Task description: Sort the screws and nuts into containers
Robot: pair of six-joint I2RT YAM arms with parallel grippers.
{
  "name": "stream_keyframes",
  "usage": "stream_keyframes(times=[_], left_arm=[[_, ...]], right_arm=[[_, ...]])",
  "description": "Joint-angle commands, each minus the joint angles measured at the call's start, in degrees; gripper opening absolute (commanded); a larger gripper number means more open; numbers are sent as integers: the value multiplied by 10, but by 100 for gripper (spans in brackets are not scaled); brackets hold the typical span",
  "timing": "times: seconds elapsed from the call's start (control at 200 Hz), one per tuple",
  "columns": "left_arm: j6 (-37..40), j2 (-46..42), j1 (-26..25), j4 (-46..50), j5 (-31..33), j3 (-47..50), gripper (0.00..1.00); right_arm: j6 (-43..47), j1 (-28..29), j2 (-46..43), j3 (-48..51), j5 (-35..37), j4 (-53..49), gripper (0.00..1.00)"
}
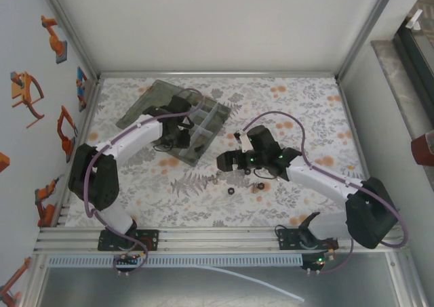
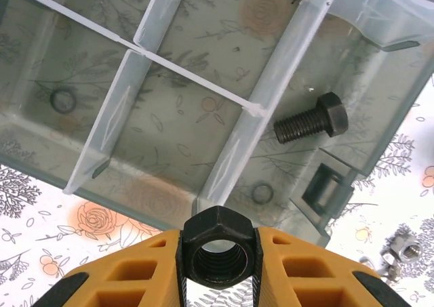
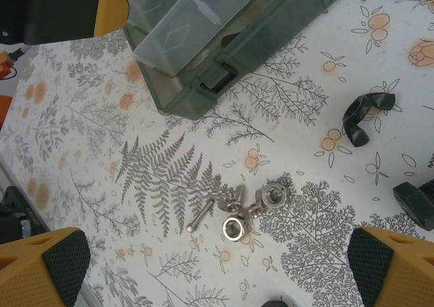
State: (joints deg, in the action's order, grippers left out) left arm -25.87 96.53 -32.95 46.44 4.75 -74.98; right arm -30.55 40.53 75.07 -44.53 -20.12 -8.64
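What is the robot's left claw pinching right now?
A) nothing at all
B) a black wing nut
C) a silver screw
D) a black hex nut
D: in the left wrist view a black hex nut sits clamped between the left gripper's yellow fingers, just in front of the organiser box.

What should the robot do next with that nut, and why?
Probably move the left hand forward over the cell beside the screw, then let go. It grips a black nut just short of the box, and nuts go apart from screws.
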Motion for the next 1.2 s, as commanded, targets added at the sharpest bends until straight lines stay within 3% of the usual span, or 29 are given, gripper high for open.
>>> stream_keyframes(times=[0.0,0.205,0.361,0.561,0.811,1.006,1.197], left_arm=[[-15,-10,22,21,38,3,20],[4,30,39,-12,-9,13,22],[6,46,39,-25,-6,6,23],[-1,54,28,-18,27,-7,39],[29,-5,-84,-27,84,-1,49],[-16,-4,-154,-27,-9,41,42],[-12,48,-203,-20,-32,62,34]], right_arm=[[-8,2,-5,11,-4,13,99],[-8,2,-13,18,0,-2,99],[-6,2,-32,37,9,-2,99],[2,-1,-47,50,9,-11,99],[9,-20,-130,99,55,-76,99],[-12,-21,-157,156,45,-79,99],[-14,-20,-170,172,39,-75,99]])
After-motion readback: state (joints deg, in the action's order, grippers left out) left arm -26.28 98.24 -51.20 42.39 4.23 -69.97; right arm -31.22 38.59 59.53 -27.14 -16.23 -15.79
